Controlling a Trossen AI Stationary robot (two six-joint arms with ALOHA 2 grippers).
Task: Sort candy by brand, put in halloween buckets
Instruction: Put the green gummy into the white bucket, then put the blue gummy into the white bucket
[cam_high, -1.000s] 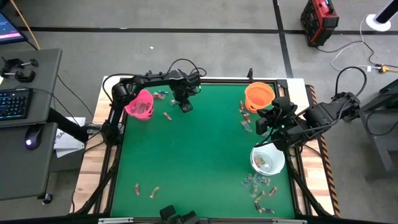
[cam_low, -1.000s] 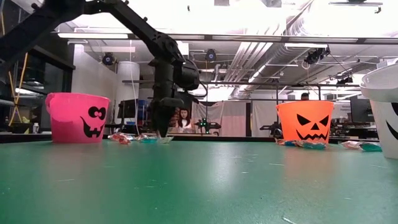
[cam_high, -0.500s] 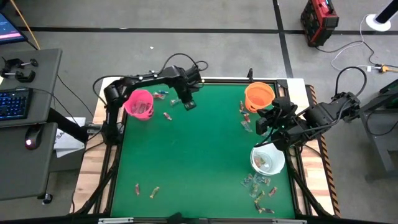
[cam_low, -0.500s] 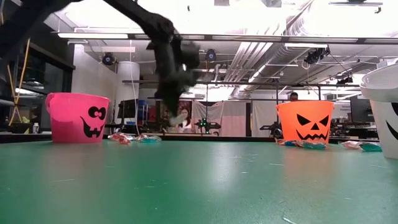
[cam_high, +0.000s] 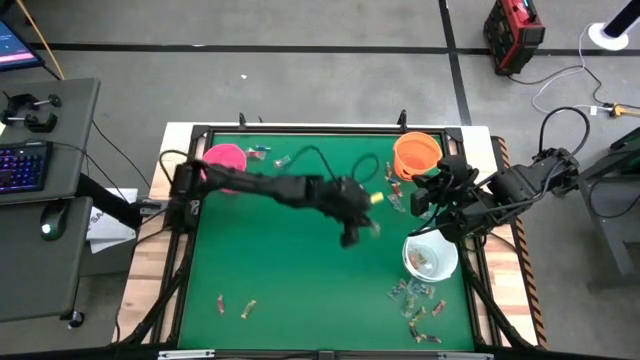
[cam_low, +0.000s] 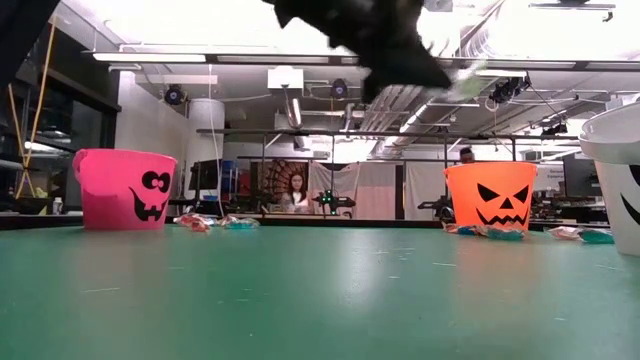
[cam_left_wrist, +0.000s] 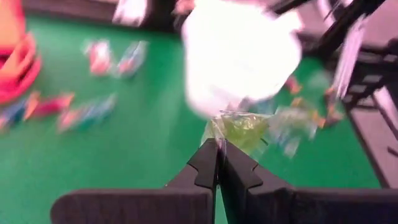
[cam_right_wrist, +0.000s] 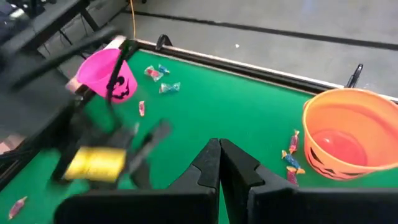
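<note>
My left gripper (cam_high: 356, 222) has swung a long way across the green table (cam_high: 290, 270). A second ago it was down near the pink bucket (cam_high: 225, 158), at the far left corner. Now the arm is stretched out flat over the middle of the table, heading right, and the gripper is lifted high in the low view.

Its fingers (cam_left_wrist: 205, 165) are pinched tight on one candy (cam_left_wrist: 239, 129) with a clear, yellow-green wrapper. The white bucket (cam_left_wrist: 239, 53) sits right ahead of it. I think this candy belongs in the white bucket, so the pick worked and only the drop is left for this piece.

My right gripper (cam_right_wrist: 219, 155) waits at the right side, between the orange bucket (cam_high: 416, 155) and the white bucket, with its fingers pressed together and nothing in them.

There is more to do. A few candies lie beside the pink bucket, some beside the orange one, a pile just near of the white bucket, and a couple at the near left corner.
</note>
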